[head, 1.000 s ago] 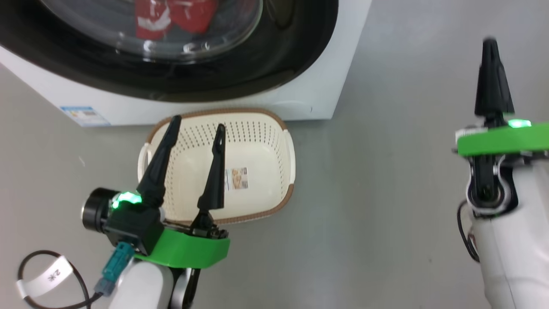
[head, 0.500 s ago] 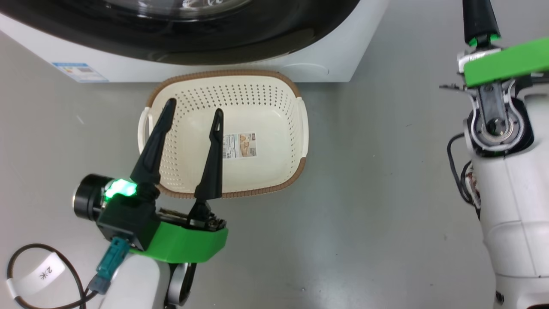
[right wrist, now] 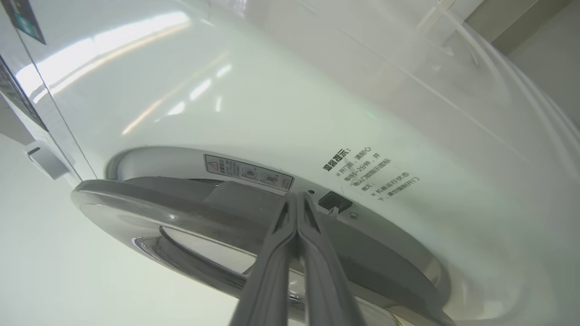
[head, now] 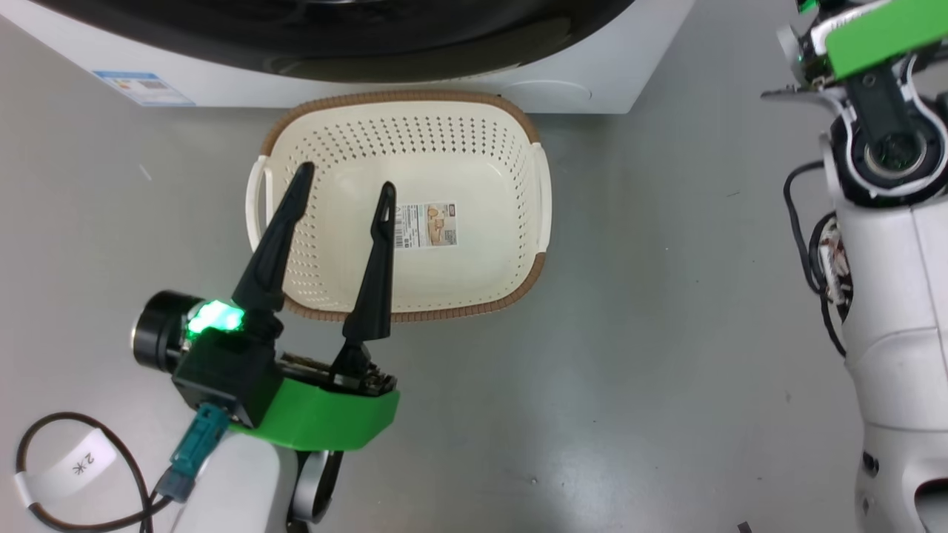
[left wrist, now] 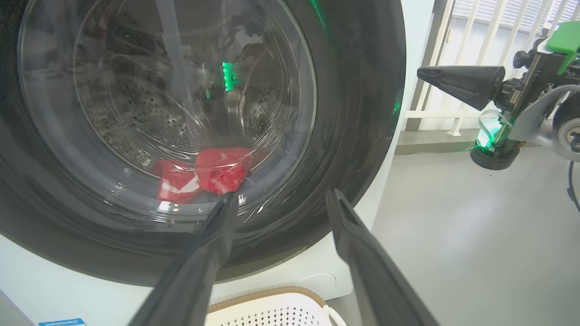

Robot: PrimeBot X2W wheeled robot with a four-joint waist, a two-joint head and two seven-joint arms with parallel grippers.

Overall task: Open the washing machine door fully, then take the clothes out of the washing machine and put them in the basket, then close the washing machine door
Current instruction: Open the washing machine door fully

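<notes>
You are facing the white washing machine [head: 615, 74], which stands on the grey floor [head: 652, 355]. Its door [left wrist: 358, 113], black-rimmed and glossy, covers the drum opening. The cream basket [head: 404, 97] sits on the floor just in front of the machine, below the door, holding nothing but the label on its bottom. The red clothes [left wrist: 204, 174] lie low in the drum, showing through the door's glass. Your left hand [head: 345, 179] hangs above the basket with its fingers spread wide, grasping nothing. Your right hand [right wrist: 297, 199] is clenched, its two fingers pressed together, and points at the gap between the door's edge and the machine's front, beside a small dark latch; you cannot tell whether it touches.
</notes>
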